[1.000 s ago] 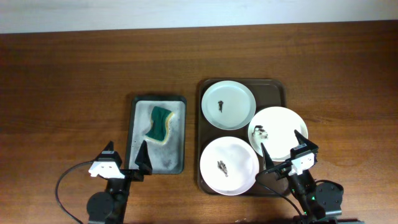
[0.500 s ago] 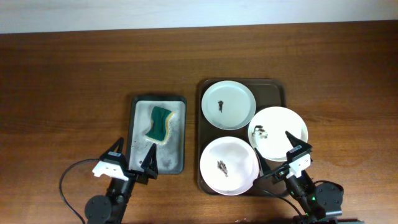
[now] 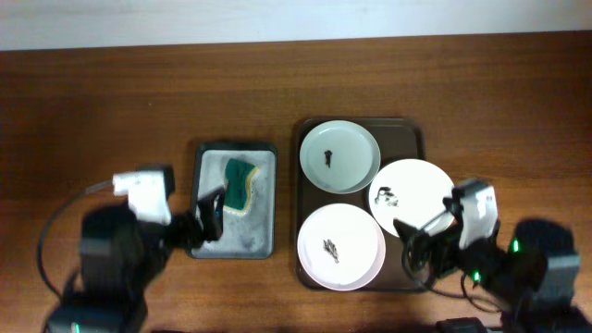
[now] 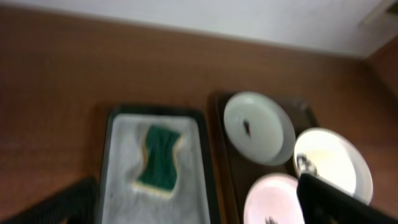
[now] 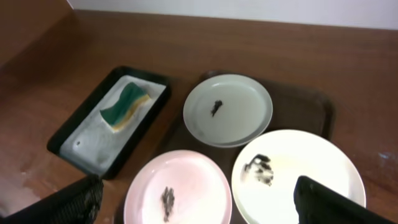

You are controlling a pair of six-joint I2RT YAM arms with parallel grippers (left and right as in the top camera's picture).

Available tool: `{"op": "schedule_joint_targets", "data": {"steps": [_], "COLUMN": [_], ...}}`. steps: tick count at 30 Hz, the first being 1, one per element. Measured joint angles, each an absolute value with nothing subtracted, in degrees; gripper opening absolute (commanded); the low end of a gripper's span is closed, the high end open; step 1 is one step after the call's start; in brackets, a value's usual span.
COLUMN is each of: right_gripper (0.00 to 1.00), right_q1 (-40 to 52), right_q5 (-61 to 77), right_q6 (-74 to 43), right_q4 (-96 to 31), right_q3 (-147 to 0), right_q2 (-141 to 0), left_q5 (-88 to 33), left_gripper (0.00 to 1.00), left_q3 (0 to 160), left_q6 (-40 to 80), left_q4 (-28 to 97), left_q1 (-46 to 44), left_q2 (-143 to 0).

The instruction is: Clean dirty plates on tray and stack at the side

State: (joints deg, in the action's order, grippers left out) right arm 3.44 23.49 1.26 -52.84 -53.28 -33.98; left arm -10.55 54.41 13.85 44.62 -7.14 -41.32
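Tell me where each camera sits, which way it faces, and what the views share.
Overhead: above the table, looking straight down on the tray, sponge, left arm and right arm.
Left wrist: on the left arm, facing forward over the sponge; its fingers in the bottom corners.
Right wrist: on the right arm, facing forward over the plates; its fingers in the bottom corners.
Shared: all three show sponge and plates.

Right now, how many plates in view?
3, all on the tray: far plate, near plate, and right plate overhanging the tray's right rim. None seems hidden.
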Motion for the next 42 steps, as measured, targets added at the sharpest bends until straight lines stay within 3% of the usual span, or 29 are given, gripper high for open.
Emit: {"op": "schedule_joint_targets", "data": {"steps": [6, 7, 8, 9, 13, 17, 19, 20, 21, 26, 27, 30, 32, 36, 42], "right_gripper": [0.99, 0.99, 0.95, 0.94, 0.82, 0.80, 0.79, 0.79, 0.78, 0.76, 0.75, 0.76, 0.75, 0.76, 0.76], "right_q1": [3.5, 3.5, 3.5, 3.5, 3.5, 3.5, 3.5, 3.5, 3.5, 3.5, 3.5, 3.5, 3.5, 3.5, 3.5], "right_q5": [30.8, 32.0, 33.3, 34.7, 38.1, 39.2, 39.2, 39.2, 39.4, 39.4, 39.5, 39.6, 39.6, 39.6, 39.6], "right_q6": [1.1, 1.0, 1.0, 0.9, 0.5, 0.2, 0.2, 0.2, 0.2, 0.2, 0.2, 0.3, 0.2, 0.2, 0.2], "right_q4": [-56.3, -56.9, -57.6, -58.1, -59.2, -61.1, -63.0, -63.3, -63.6, -64.3, -64.3, -64.3, -64.3, -64.3, -64.3], "right_q3": [-59.5, -59.5, -59.5, -59.5, -59.5, -59.6, -59.6, -59.6, -59.6, -59.6, -59.6, -59.6, -59.6, -59.6, -59.6], "right_q2": [-49.7, -51.4, -52.9, -54.5, -58.9, -59.4, -59.3, -59.1, -58.9, -58.4, -58.4, -58.4, -58.4, -58.4, -58.4], "left_q5": [-13.4, -14.6, -15.6, -16.1, -11.3, -1.5, -0.3, 0.3, 0.6, 1.4, 0.8, -1.9, -2.8, -1.0, 3.7], "left_gripper": [0.99, 0.91, 0.72, 0.63, 0.59, 0.53, 0.34, 0.12, 0.00, 0.00, 0.10, 0.53, 0.63, 0.63, 0.48], "left_q3": [66.7, 66.7, 66.8, 66.9, 67.0, 67.0, 67.0, 67.1, 67.1, 68.2, 68.4, 69.4, 69.4, 70.1, 69.6], "left_q6": [13.9, 13.9, 13.8, 13.7, 14.1, 18.7, 19.7, 20.1, 20.4, 20.8, 20.8, 20.9, 20.9, 21.1, 21.0], "left_q4": [55.4, 55.9, 56.1, 56.2, 55.9, 51.9, 50.3, 49.3, 48.5, 49.2, 50.1, 54.2, 55.1, 54.3, 41.3], "left_q1": [-7.1, -7.1, -7.2, -7.8, -13.0, -17.0, -17.0, -17.0, -17.0, -17.0, -16.9, -16.9, -17.0, -17.0, -17.0], "left_q2": [-64.9, -67.2, -69.2, -72.1, -83.2, -98.2, -102.6, -104.9, -107.2, -108.9, -108.9, -108.3, -106.5, -102.7, -102.8]}}
